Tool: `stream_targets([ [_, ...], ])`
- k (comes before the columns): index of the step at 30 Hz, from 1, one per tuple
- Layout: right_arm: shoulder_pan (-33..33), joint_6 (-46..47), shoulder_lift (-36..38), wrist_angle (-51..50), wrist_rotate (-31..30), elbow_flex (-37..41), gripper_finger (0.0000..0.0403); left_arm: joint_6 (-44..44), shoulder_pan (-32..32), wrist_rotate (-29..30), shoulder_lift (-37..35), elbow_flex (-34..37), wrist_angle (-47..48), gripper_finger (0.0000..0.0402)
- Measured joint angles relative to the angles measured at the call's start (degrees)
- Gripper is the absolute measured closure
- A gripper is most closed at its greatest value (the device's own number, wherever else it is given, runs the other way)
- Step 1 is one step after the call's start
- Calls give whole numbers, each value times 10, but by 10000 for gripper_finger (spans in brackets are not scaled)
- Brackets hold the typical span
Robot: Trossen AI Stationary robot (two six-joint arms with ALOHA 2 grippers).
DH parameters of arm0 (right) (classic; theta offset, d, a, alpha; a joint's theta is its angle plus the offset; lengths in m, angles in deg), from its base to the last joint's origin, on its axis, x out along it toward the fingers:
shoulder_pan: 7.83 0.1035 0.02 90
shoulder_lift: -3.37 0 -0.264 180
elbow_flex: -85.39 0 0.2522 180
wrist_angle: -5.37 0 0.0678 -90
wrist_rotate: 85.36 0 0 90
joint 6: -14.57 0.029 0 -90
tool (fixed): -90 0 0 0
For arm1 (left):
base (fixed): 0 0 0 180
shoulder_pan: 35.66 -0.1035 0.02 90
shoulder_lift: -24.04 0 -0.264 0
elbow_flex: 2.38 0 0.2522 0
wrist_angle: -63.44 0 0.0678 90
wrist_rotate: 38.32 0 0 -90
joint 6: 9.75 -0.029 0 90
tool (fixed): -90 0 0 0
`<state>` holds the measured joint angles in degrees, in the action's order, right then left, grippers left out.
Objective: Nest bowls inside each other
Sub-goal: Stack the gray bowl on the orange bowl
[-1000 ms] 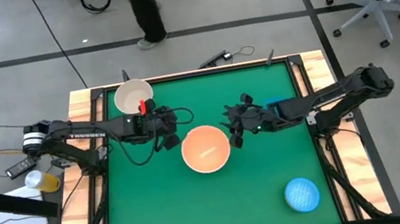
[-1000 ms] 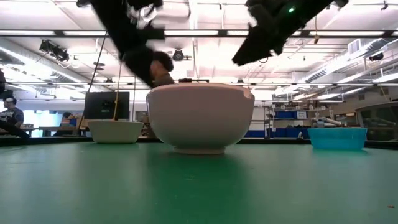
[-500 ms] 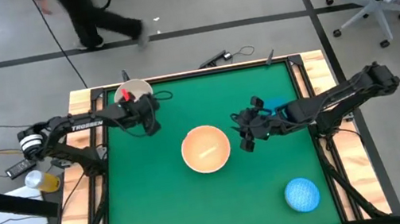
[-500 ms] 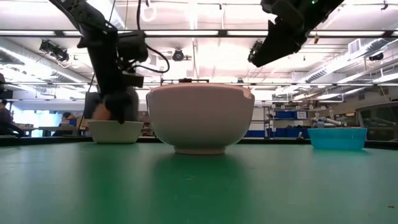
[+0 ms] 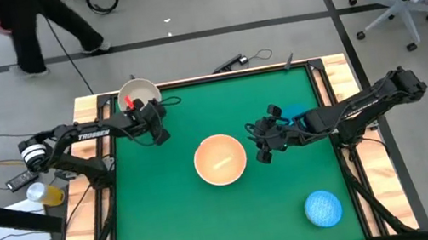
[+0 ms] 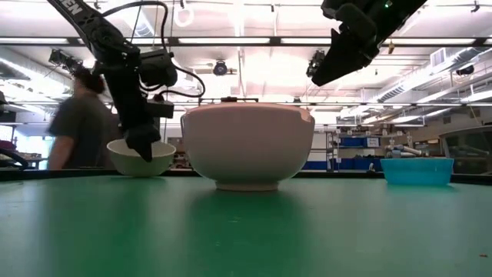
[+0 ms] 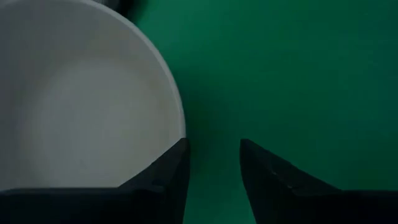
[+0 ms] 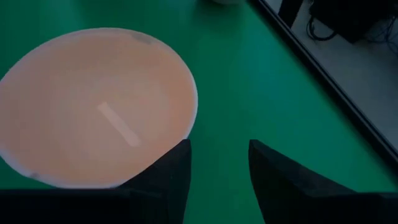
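Nesting has not begun, we judge: every bowl we see sits alone on the counter.

Our left gripper hangs at the near edge of the cream bowl in the far left corner; its jaws stand apart with that bowl's rim just beside one of them, holding nothing.

Our right gripper hovers just right of the orange bowl at the middle, jaws open and empty, the rim close by one jaw.

One blue bowl lies well apart, near the front right. We see a fourth bowl, also blue, toward the back right, partly under our right arm.

All the placing remains, in our view.
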<state>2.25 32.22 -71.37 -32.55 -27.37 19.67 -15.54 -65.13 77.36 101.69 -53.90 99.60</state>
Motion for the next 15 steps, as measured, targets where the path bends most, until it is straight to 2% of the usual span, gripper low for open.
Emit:
stream_targets([
  [4,0,-1,0,0,-10,0,239,-10,0,53,0,0,0,291],
  [12,-1,-2,0,0,-12,0,239,-30,0,55,0,0,-4,343],
  [15,-1,-2,0,0,-12,0,239,-20,3,47,0,0,-4,373],
])
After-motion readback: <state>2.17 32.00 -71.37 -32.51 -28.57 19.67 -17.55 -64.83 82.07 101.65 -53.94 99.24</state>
